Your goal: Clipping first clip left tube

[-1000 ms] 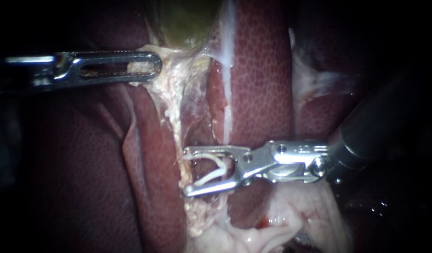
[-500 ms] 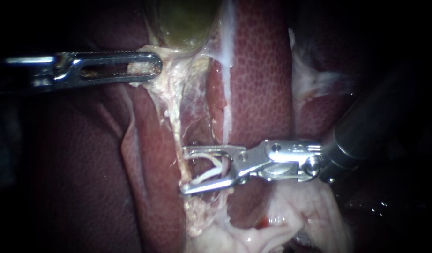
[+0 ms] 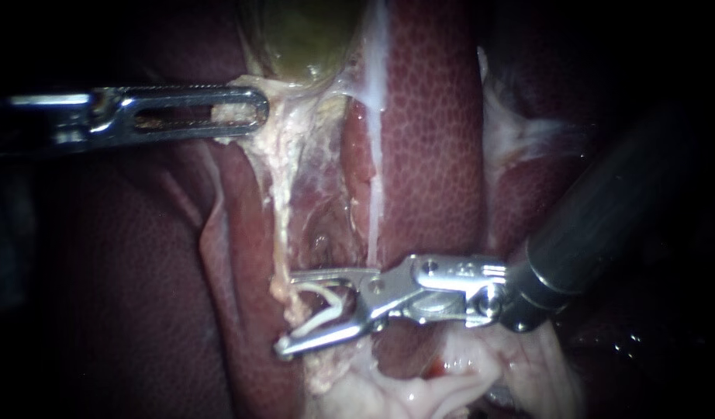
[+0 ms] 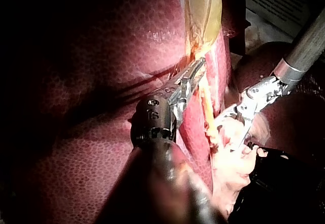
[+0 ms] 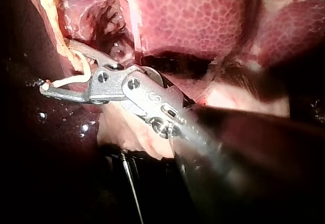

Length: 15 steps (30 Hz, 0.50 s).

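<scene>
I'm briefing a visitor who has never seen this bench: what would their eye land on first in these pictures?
Probably the right instrument low in the endoscope view, its spread jaws carrying a white clip with their tips at the pale left tube. Next, the left instrument higher up, jaws shut on pale tissue just under the greenish gallbladder.

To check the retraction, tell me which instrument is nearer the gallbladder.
Left. My left instrument grips pale tissue right under the gallbladder; my right instrument, its jaws holding a white clip, works far lower down at the left tube.
</scene>
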Each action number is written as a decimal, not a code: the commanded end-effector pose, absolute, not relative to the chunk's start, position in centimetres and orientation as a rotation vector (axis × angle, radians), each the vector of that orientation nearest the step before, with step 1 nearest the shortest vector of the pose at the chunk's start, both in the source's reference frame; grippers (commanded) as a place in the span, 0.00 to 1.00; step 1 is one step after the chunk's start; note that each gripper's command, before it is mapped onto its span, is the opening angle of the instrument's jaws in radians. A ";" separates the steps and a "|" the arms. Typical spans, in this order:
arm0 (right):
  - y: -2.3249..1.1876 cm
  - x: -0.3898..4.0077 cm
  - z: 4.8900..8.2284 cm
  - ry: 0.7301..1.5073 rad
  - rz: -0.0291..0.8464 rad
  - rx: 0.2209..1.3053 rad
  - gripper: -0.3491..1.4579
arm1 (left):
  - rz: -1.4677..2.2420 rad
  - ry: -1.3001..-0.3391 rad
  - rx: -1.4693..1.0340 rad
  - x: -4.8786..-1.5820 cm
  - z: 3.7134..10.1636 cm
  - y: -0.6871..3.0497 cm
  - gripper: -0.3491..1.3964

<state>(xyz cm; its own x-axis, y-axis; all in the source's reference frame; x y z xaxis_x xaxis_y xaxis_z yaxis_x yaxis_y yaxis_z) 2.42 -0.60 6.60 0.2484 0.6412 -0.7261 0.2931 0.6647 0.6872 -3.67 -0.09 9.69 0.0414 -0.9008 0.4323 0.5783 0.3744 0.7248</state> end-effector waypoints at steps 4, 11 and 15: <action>-0.65 2.49 6.62 1.339 0.276 0.897 0.52 | -1.180 -0.995 0.403 -3.68 9.70 -0.08 0.00; -0.66 2.66 6.67 1.353 0.287 0.924 0.52 | -1.180 -0.995 0.402 -3.69 9.70 -0.09 0.00; -0.60 2.73 6.65 1.380 0.297 0.934 0.52 | -1.180 -0.995 0.402 -3.69 9.70 -0.09 0.00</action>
<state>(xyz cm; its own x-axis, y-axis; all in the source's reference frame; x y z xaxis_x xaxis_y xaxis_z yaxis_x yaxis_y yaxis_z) 2.76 -0.59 6.65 0.2152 0.6821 -0.6989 0.3340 0.6211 0.7090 -3.69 -0.09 9.70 0.0410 -0.9007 0.4325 0.5781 0.3744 0.7250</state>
